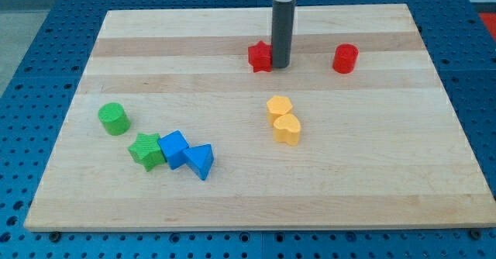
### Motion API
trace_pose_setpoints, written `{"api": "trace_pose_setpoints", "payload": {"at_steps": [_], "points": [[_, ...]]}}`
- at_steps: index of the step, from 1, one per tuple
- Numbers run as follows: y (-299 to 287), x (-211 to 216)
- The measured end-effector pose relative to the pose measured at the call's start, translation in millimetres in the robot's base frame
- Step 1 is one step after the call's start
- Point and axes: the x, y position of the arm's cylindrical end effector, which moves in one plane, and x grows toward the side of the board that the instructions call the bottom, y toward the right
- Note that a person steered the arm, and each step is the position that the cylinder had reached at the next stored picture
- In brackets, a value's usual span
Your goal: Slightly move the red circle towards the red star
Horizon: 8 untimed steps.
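The red circle [345, 58] is a short red cylinder at the view's upper right of the wooden board [372, 181]. The red star [260, 56] lies to its left, near the top middle. My tip [280, 64] stands right against the red star's right side, well to the left of the red circle. The dark rod rises from there to the view's top edge.
A yellow hexagon [278, 106] and a yellow heart [287, 129] touch each other in the middle. At the lower left sit a green circle [113, 119], a green star [146, 150], a blue cube [174, 147] and a blue triangle [201, 161].
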Motion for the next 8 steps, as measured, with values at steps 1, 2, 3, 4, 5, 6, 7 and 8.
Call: {"api": "trace_pose_setpoints", "payload": {"at_steps": [1,2,3,4,5,6,7,8], "points": [[-24.6,4.7],[-40.8,5.6],[-60.4,5.6],[-58.6,5.6],[6.3,5.6],[79.7,-1.9],[127.5,-49.5],[175.5,-31.2]]}}
